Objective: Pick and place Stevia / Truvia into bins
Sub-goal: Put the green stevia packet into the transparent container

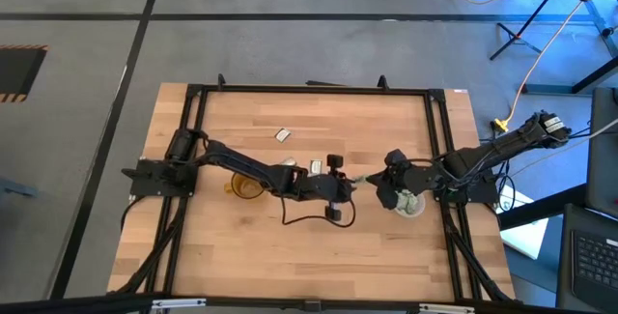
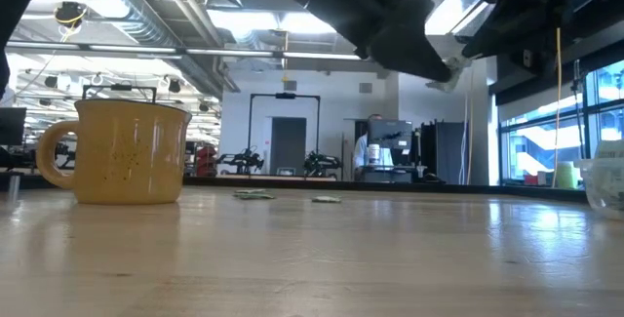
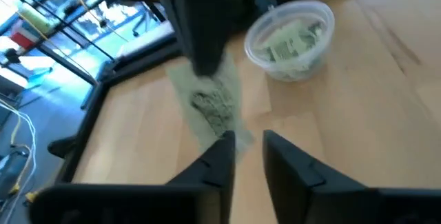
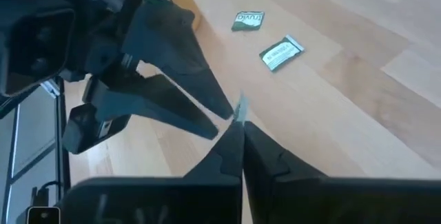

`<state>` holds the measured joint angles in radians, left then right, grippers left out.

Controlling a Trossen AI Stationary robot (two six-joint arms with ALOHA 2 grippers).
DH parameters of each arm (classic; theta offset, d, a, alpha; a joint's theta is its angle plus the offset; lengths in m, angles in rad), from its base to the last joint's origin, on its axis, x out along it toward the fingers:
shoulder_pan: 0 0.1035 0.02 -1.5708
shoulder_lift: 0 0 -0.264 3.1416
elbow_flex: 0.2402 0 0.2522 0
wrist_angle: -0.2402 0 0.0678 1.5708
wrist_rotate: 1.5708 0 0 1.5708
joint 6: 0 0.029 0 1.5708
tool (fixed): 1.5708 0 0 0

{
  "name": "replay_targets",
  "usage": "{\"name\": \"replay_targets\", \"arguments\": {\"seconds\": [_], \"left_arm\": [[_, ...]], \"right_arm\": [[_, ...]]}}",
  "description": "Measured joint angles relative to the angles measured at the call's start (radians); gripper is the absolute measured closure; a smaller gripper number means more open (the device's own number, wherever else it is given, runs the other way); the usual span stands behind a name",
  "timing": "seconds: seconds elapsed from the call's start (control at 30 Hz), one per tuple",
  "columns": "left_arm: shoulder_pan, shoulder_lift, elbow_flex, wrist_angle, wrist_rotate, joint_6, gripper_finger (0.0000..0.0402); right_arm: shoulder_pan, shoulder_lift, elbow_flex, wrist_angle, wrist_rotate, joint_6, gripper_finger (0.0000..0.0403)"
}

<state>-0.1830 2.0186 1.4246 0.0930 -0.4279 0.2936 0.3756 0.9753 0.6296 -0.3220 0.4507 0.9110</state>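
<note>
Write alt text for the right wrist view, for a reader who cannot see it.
The right gripper is shut on one edge of a sachet held above the wooden table, while the left gripper meets it at the same sachet, a handover between the arms. Two more green-and-white sachets lie flat on the table beyond.

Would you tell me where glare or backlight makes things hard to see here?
Low view: bright ceiling lights turn the arms overhead into silhouettes; the amber mug is well lit. Left wrist view: window glare at one edge; the clear cup and sachet show plainly. High view: even light.
</note>
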Motion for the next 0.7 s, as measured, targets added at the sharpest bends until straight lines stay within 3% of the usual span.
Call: {"name": "replay_targets", "arguments": {"seconds": [0.27,0.37,0.5,0.6,0.7], "left_arm": [[0.027,-0.046,0.0,-0.329,-0.006,-0.137,0.0272],[0.061,-0.054,0.001,-0.421,0.055,-0.183,0.0272],[0.118,-0.046,0.001,-0.467,0.225,-0.203,0.028],[0.163,-0.028,-0.001,-0.515,0.294,-0.206,0.0287],[0.201,-0.024,-0.001,-0.552,0.298,-0.206,0.0294]], "right_arm": [[0.003,-0.05,0.0,-0.165,-0.075,0.072,0.0401],[0.019,-0.074,0.0,-0.313,-0.142,0.172,0.0401],[0.061,-0.088,0.0,-0.488,-0.219,0.317,0.0402],[0.106,-0.094,0.0,-0.519,-0.244,0.38,0.0402],[0.144,-0.097,0.0,-0.509,-0.255,0.412,0.0402]]}}
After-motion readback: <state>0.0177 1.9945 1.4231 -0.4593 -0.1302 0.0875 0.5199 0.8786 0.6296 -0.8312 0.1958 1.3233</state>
